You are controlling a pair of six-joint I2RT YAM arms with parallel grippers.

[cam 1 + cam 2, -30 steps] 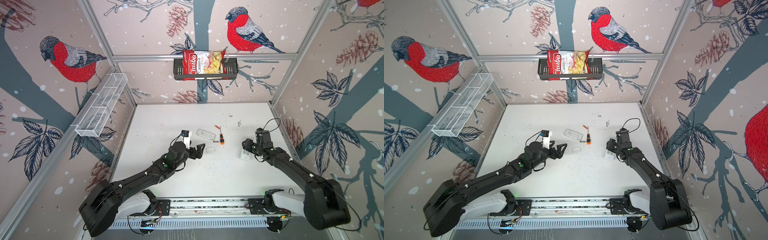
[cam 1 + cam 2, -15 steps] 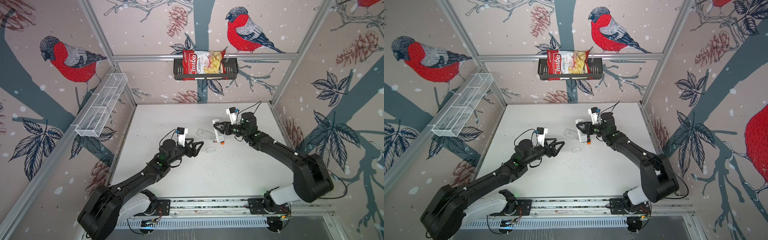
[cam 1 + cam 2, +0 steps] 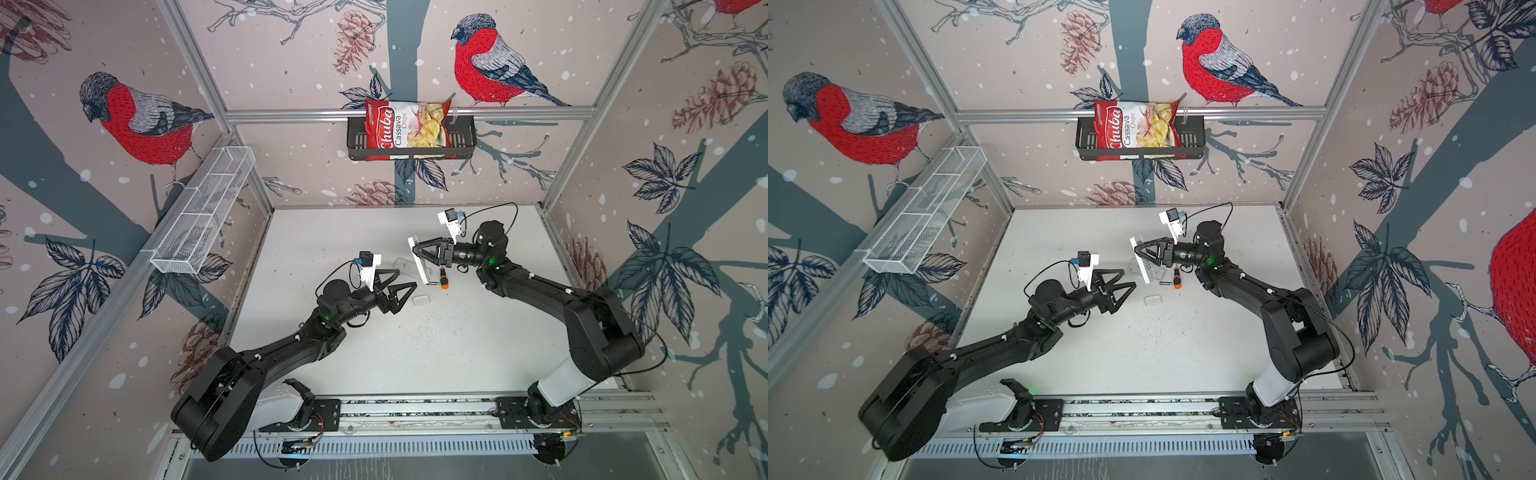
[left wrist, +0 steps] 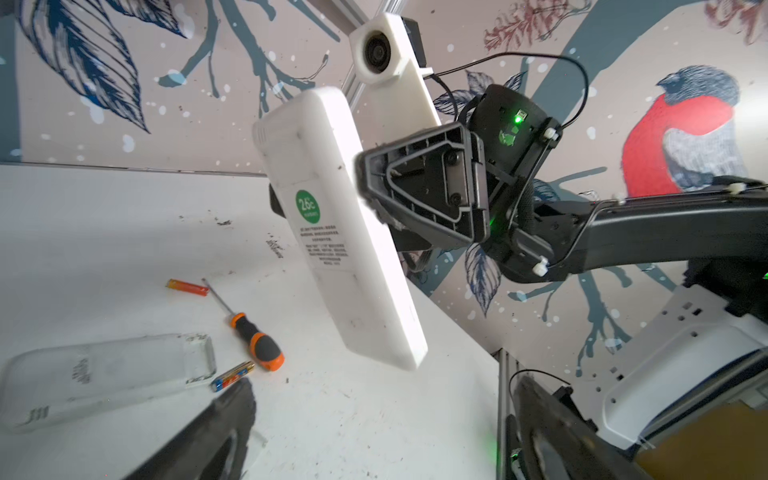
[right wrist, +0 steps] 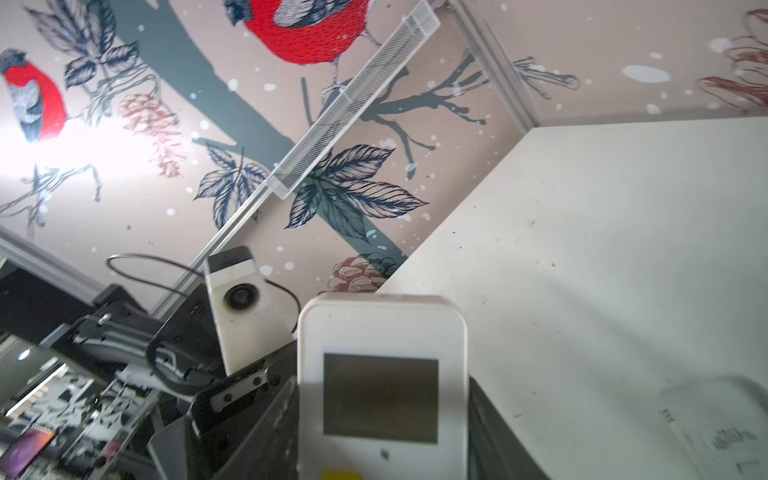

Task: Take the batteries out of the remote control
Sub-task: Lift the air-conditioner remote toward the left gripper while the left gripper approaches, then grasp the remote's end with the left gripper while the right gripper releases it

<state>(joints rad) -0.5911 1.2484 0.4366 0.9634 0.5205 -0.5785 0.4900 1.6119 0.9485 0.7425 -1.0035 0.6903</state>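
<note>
The right arm stretches forward, the right gripper (image 3: 420, 254) clamped on the white remote control (image 4: 340, 232), which hangs tilted, clear of the table (image 3: 332, 232). The left gripper (image 3: 406, 279) faces it, jaws wide and empty. Below the right gripper lie two batteries (image 4: 232, 376) beside the screwdriver (image 4: 253, 337).

chips bag (image 3: 405, 131) in black basket (image 3: 463, 139)

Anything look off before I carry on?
Nothing damaged. The white plastic remote control hangs tilted in the right gripper, off the white table. An orange battery and a dark gold-ended battery lie loose beside the orange-and-black-handled screwdriver; dark specks dot the table.
</note>
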